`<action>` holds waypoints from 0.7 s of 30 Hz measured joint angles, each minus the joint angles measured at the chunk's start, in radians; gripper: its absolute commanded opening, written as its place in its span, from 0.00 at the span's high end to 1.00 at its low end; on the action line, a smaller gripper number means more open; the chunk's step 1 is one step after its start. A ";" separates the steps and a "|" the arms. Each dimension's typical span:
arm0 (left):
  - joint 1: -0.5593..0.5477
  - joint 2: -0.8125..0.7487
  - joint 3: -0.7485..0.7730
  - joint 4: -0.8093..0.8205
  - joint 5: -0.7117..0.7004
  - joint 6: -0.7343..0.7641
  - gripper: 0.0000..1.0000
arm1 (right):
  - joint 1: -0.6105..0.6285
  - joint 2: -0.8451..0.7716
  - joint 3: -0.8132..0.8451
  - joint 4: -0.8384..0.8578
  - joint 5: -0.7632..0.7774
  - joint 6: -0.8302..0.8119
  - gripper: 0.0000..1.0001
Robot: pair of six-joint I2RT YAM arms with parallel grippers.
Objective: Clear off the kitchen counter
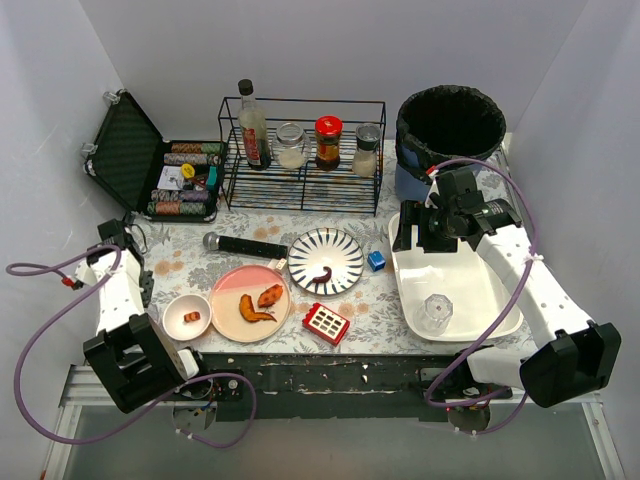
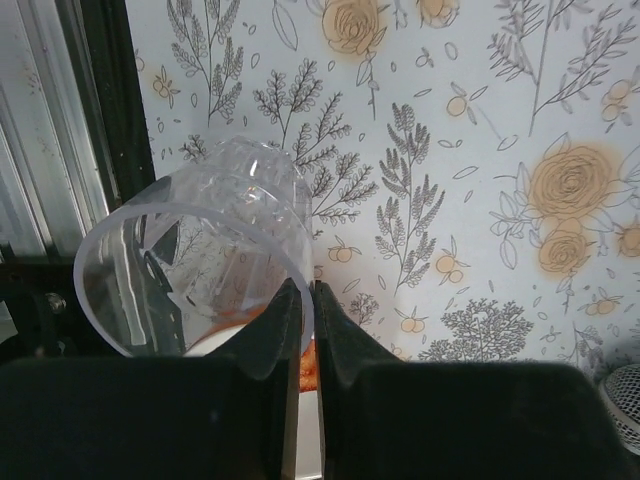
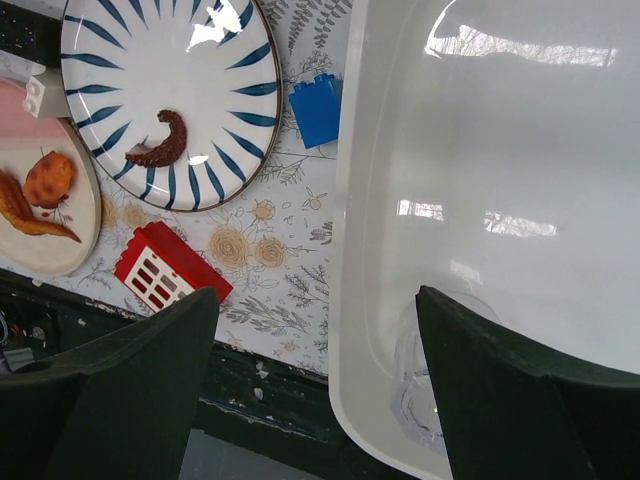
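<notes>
**Worktop** (image 1: 375, 300): wide flat surface with a white-and-grey fern and flower print. It spans the middle of the top view, ahead of both arms, and carries every item below.

**Left hand** (image 2: 305, 295): at the worktop's left edge. The fingers (image 2: 280, 340) are closed together, pinching the wall of a clear plastic cup (image 2: 200, 250). The cup is tilted, its mouth towards the wrist camera.

**Right hand** (image 3: 318, 300): fingers spread wide, nothing held. It hangs above the left side of the white tub (image 1: 470, 275).

**White tub:** on the right side of the worktop. One clear glass (image 1: 437, 312) stands at its near end.

**Back row, left to right:**
- open black case (image 1: 125, 150) with stacked poker chips
- black wire rack (image 1: 300, 195) holding a bottle and three jars
- black bin (image 1: 450, 120)

**Middle:**
- black microphone (image 1: 240, 244) lying flat
- blue-striped plate (image 1: 345, 248) bearing one curled brown scrap (image 1: 322, 274)
- blue block (image 1: 376, 260) between that plate and the tub

**Front:**
- small white bowl (image 1: 172, 310) with a brown morsel inside
- pink plate (image 1: 228, 290) with two fried pieces
- red toy (image 1: 326, 322) just near of the striped plate
</notes>
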 measured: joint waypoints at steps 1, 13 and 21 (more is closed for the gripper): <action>0.000 0.000 0.010 -0.004 -0.007 0.001 1.00 | 0.000 -0.002 0.000 0.000 0.000 -0.001 0.12; 0.000 0.055 0.305 0.025 -0.029 0.045 1.00 | 0.000 -0.010 0.000 -0.001 0.003 -0.026 0.12; -0.020 -0.066 0.320 0.180 0.253 0.166 1.00 | 0.000 -0.017 0.002 0.005 -0.046 -0.035 0.13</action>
